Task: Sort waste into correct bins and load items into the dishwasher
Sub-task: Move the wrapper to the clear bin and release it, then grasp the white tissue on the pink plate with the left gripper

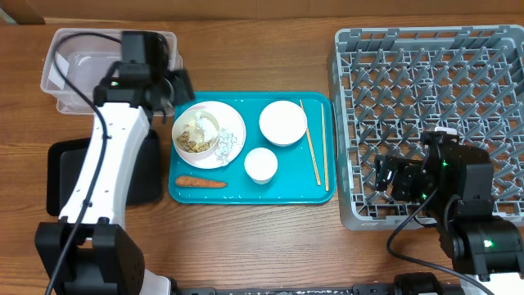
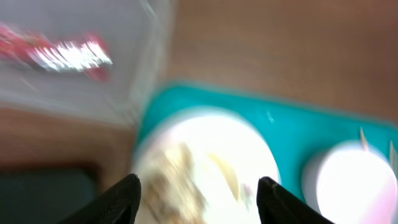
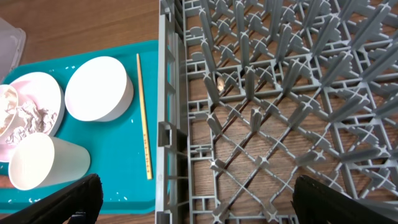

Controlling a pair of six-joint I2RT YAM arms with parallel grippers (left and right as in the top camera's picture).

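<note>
Left gripper (image 2: 199, 193) hangs open and empty over the plate (image 1: 223, 111); the red wrapper (image 2: 62, 53) lies in the clear tub (image 1: 74, 70), far left. Right gripper (image 3: 211, 202) gapes above the rack (image 1: 434, 90), teal tray (image 1: 286, 187) crowded between.

Left arm (image 1: 110, 164): long white shell, black joint housings, thin black cable (image 1: 101, 147) along it, small green light (image 1: 115, 83). Right arm (image 1: 463, 184): boxy black housings, two green lights (image 1: 489, 243), looped black cable (image 1: 395, 232). Left gripper (image 2: 199, 198), right gripper (image 3: 198, 200): matte black fingers (image 2: 121, 200).

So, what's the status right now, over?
Left gripper open, empty, beside plate. Right gripper open over dish rack. Wrapper apparently in clear tub. Nothing blocking.
</note>
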